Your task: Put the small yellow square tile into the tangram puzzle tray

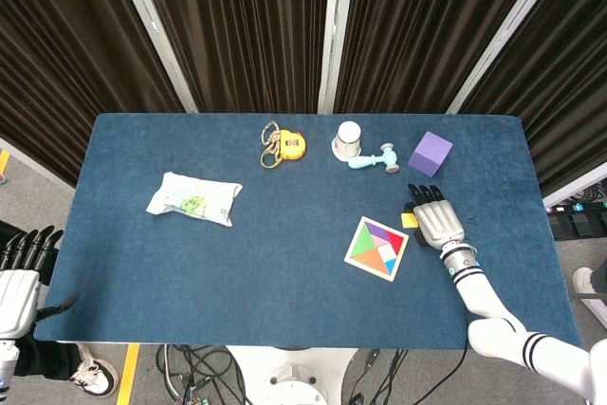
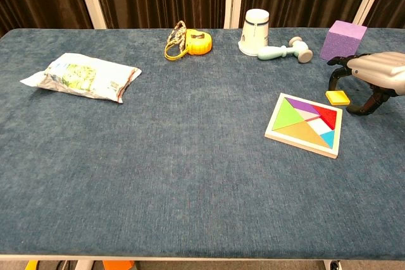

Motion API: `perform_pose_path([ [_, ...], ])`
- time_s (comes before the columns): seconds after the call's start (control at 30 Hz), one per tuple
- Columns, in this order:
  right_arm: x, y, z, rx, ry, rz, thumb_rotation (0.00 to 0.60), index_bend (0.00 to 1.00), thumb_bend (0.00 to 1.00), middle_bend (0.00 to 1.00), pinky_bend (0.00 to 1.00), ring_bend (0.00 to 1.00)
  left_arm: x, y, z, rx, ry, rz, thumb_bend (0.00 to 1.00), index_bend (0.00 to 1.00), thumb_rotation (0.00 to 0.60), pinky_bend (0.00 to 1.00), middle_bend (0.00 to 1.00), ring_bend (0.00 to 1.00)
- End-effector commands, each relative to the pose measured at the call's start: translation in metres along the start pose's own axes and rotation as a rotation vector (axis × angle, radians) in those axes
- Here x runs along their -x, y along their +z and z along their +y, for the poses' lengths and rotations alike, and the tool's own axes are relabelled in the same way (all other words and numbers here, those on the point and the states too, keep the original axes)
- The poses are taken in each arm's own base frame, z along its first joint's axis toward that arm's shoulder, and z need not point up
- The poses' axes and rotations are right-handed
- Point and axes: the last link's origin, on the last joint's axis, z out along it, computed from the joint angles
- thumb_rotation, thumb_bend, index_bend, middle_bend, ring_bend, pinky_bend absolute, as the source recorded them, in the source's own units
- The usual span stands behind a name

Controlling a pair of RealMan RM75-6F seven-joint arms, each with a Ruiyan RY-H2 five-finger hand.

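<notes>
The right hand (image 2: 370, 80) hangs low over the small yellow square tile (image 2: 336, 97), its fingers curled down around the tile but holding nothing. The tile lies on the table (image 2: 190, 156), just beside the one tangram puzzle tray (image 2: 304, 124). The left hand (image 1: 19, 277) waits off the table, fingers spread.

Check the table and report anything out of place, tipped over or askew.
The small yellow square tile lies on the cloth outside the tangram puzzle tray, under the right hand; the tray sits rotated askew to the table edge. The cup stands upside down, and the toy hammer lies on its side beside it. Nothing looks spilled or damaged.
</notes>
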Motion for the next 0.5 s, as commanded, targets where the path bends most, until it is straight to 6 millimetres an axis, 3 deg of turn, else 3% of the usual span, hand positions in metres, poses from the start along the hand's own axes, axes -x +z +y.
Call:
perform_pose_path([
  [0.03,0.000,0.000,0.000,0.001,0.000,0.002,0.600,0.37,0.28,0.00,0.00,0.00,0.000,0.000,0.000,0.000,0.000,-0.001,0.00,0.08,0.600,0.05,0.04,0.00],
  [0.33,-0.001,-0.002,0.003,0.006,-0.003,0.019,0.600,0.51,0.30,0.00,0.00,0.00,0.000,0.000,0.000,0.002,-0.002,-0.001,0.00,0.08,0.600,0.05,0.04,0.00],
  [0.5,-0.010,-0.007,0.006,0.002,0.018,0.053,0.600,0.52,0.30,0.00,0.00,0.00,-0.001,0.000,0.000,0.002,-0.004,-0.003,0.00,0.08,0.600,0.05,0.04,0.00],
])
